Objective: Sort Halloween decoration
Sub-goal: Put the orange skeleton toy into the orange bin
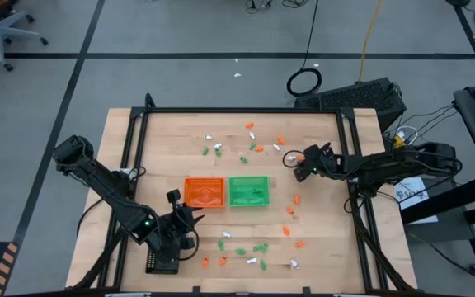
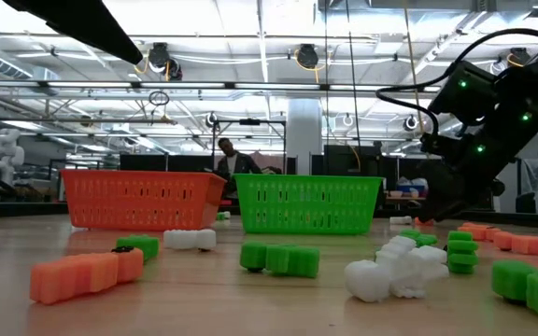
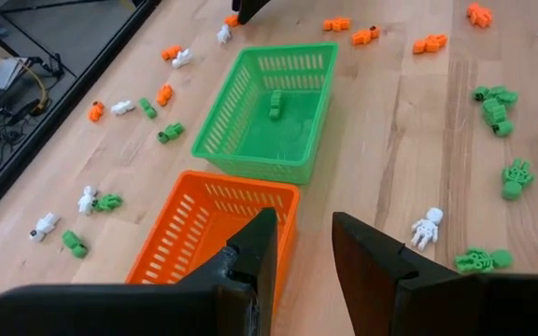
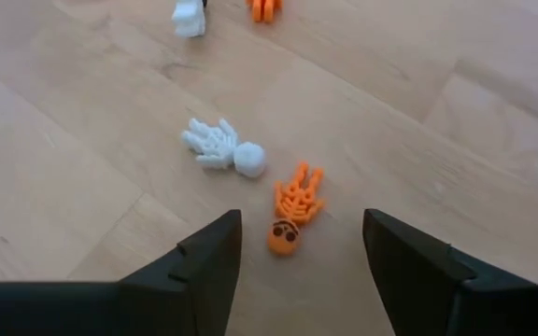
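Note:
Small orange, green and white Halloween decoration pieces lie scattered over the wooden table. An orange tray and a green tray stand side by side at the middle, and one green piece lies in the green tray. My right gripper hangs open low over the far right of the table. An orange skeleton lies on the wood just ahead of the gap between its fingers, with a white skeleton beyond. My left gripper waits open and empty above the orange tray's near left corner.
A black rectangular tray lies at the near left under the left arm. Dark frame rails run along the table's sides. More pieces cluster along the near edge and the far side. A person stands in the room behind.

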Available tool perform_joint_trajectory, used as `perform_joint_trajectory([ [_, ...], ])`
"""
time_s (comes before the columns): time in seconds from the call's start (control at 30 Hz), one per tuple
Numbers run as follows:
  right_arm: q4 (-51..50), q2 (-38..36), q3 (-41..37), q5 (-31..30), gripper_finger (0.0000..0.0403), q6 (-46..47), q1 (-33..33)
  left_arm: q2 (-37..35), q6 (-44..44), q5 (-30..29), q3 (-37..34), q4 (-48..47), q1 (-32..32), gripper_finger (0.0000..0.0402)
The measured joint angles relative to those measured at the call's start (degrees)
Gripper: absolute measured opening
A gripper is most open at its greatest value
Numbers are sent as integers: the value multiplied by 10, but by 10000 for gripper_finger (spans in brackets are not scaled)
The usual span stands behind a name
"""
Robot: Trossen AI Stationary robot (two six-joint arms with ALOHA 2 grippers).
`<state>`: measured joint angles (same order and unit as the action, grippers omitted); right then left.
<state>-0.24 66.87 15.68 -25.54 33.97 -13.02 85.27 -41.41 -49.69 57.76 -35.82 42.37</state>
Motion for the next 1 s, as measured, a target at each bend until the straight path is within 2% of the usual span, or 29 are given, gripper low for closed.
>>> perform_joint_trajectory([
  [0.47, 11, 50, 2, -3, 103, -10, 0, 0, 1, 1, 0, 11, 0, 104],
  [0.83, 7, 50, 2, -2, 12, -25, 0, 0, -1, 4, 0, 11, 0, 104],
  [1.0, 5, 46, 1, 1, 11, -34, 0, 0, -1, 4, 0, 10, 0, 104],
])
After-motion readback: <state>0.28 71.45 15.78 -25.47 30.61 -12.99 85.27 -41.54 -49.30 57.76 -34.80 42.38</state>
